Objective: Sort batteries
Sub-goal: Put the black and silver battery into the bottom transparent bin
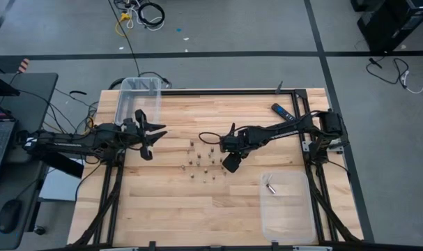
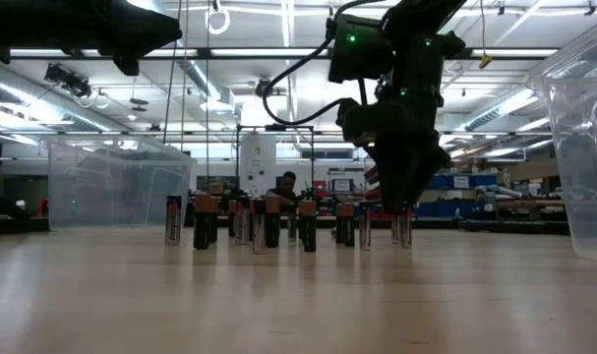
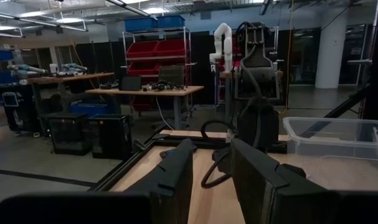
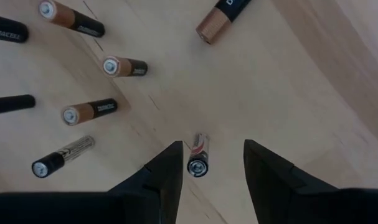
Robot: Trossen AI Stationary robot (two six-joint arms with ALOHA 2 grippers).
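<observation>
Look at the batteries: they stand upright in a loose cluster near the middle of the wooden table, small cylinders spaced slightly apart from one another. From the low view you can see that several have a copper-coloured top over a dark body, while others are silvery along their length. In the right wrist view, seen end-on from above, the copper-and-black ones show pale printed lettering on the dark part, and one cell is silver with a black end. Your right gripper hangs over the cluster's right edge, pointing down, with its jaws apart and nothing clamped; one dark-and-silver battery stands on the wood in the gap between the two fingers, not touching either as far as you can tell. One more battery lies on its side in the clear bin at the near right of the table. Your left gripper waits above the table's left side, just in front of the other clear bin at the far left; its jaws stand moderately apart and hold nothing. A black-and-blue bar lies near the far right corner, well apart from the cluster.
</observation>
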